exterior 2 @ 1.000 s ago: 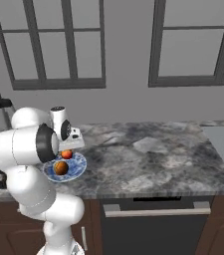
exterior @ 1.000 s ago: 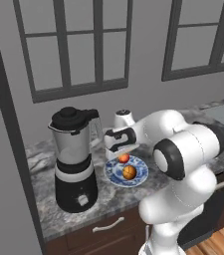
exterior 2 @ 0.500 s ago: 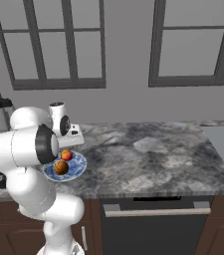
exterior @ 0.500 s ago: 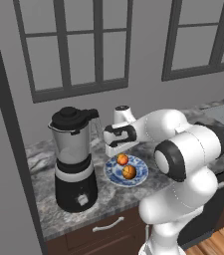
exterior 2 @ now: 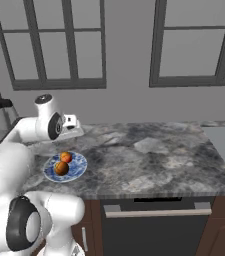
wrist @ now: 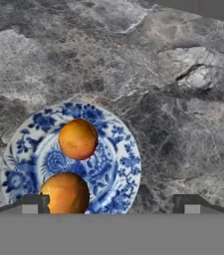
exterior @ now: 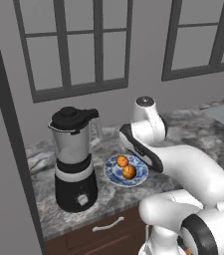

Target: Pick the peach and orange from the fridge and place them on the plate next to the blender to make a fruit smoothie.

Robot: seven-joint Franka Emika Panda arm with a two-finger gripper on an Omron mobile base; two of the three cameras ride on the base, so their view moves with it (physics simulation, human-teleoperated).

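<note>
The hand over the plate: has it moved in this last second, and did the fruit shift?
The hand has lifted away from the plate, carrying nothing; its fingers stand apart. The peach and the orange lie on the plate as before, side by side. The blender and the plate have not moved on the counter.

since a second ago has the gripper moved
Yes. The gripper has risen away from the plate and both fruits, judged against the blender.

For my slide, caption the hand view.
Peach and orange resting on the blue-patterned plate on the marble counter.
</note>
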